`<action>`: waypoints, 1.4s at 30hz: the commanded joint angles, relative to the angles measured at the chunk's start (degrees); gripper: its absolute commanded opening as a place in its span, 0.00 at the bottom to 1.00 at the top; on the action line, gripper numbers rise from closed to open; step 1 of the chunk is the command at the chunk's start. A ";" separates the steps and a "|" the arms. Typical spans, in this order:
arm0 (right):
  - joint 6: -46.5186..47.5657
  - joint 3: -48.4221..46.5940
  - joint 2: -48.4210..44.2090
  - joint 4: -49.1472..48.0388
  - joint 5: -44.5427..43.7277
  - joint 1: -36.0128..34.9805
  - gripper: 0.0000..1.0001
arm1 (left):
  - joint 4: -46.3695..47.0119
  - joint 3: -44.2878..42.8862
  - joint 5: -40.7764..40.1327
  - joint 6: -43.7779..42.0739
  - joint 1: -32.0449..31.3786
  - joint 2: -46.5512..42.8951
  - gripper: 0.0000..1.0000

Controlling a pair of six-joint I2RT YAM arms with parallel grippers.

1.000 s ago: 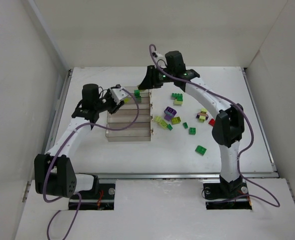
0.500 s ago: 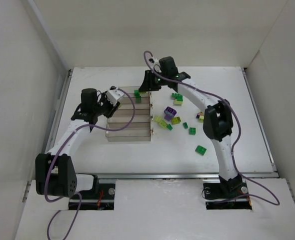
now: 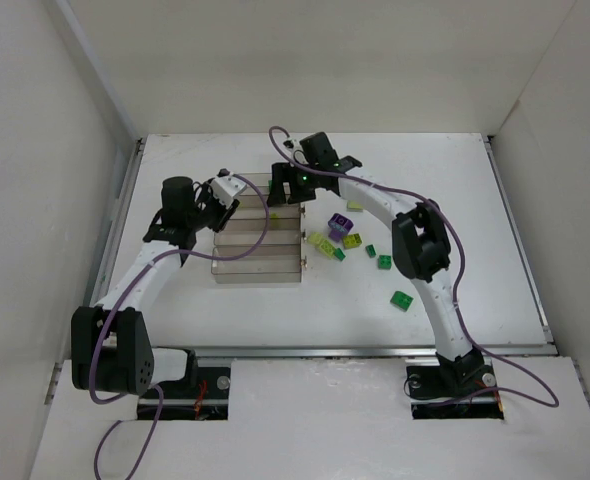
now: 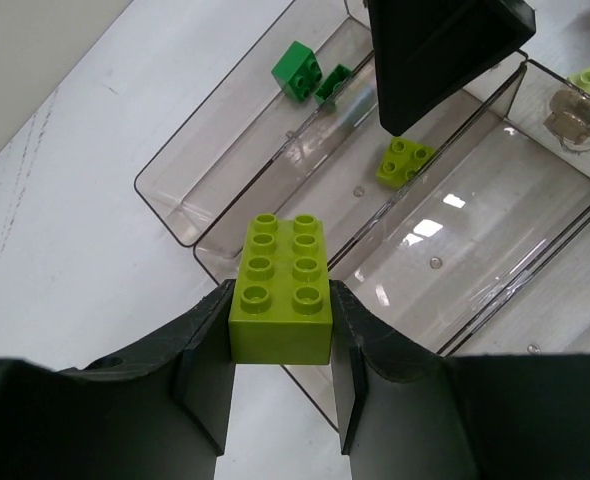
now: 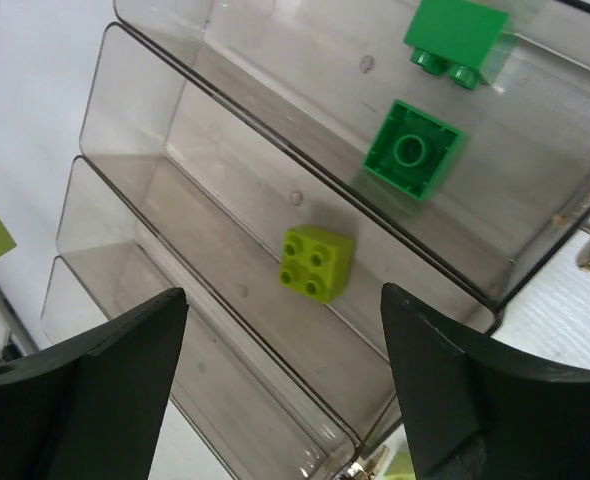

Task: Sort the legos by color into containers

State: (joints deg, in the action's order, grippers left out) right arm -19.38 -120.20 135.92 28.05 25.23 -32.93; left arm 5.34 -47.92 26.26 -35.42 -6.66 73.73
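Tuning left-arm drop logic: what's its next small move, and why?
Probably ease the left gripper forward over the bin with the small lime brick. Its jaws grip a long lime brick at the tray's edge; the neighbouring bin holds only green bricks.

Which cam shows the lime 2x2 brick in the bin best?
Right wrist: lime 2x2 brick centred, unobstructed, studs up. Left wrist shows it smaller and off-centre. Top view: can't make it out.

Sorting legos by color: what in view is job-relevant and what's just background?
Job: long lime brick in left claw; small lime brick and two green bricks in the tray; loose bricks on the table.
Not job: purple cables, enclosure walls, metal rail.
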 commanded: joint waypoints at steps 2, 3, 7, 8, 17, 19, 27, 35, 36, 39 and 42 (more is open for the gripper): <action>0.66 -1.88 -4.08 -0.90 -0.62 0.32 0.84 | 4.67 1.08 1.51 1.40 0.33 -1.31 0.00; 0.66 -1.88 -5.21 -0.90 -0.62 0.32 0.84 | 5.20 1.60 2.38 1.41 0.33 -0.70 0.00; 0.66 -0.31 -9.51 -0.90 -0.62 0.32 0.84 | 9.85 2.92 5.54 -0.43 -0.37 1.58 0.00; 0.66 0.23 -10.49 -0.90 -0.62 0.32 0.84 | 11.08 2.92 6.16 -1.14 -0.38 2.28 0.00; 1.71 12.79 -22.26 -0.90 -3.88 2.60 0.84 | 15.84 0.20 10.83 -5.80 -2.13 10.98 0.00; 2.24 14.20 -23.50 -0.37 -3.88 3.39 0.84 | 17.32 -1.28 11.44 -5.80 -2.13 12.48 0.03; 5.04 17.63 -27.10 1.38 -5.10 4.63 0.85 | 14.61 -7.00 11.44 -5.80 -2.66 19.33 0.12; 4.79 19.92 -29.66 1.39 -6.43 6.56 0.98 | 5.82 -8.15 13.29 -13.62 -2.66 19.87 0.61; 4.79 19.92 -30.18 0.78 -6.95 7.34 0.98 | 6.60 -8.15 13.29 -13.62 -2.66 19.87 0.67; 3.47 20.45 -30.80 0.77 -8.18 8.75 0.99 | 8.02 -7.63 12.76 -12.49 -2.66 19.87 0.79; 2.16 19.92 -31.42 1.39 -10.55 9.98 0.99 | 11.17 -8.94 11.10 -6.00 -2.66 19.17 0.82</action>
State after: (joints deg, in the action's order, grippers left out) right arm -15.59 -99.68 107.77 30.44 17.72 -24.23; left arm 13.67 -54.17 36.97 -45.39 -9.02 94.26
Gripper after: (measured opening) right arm 0.992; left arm 0.817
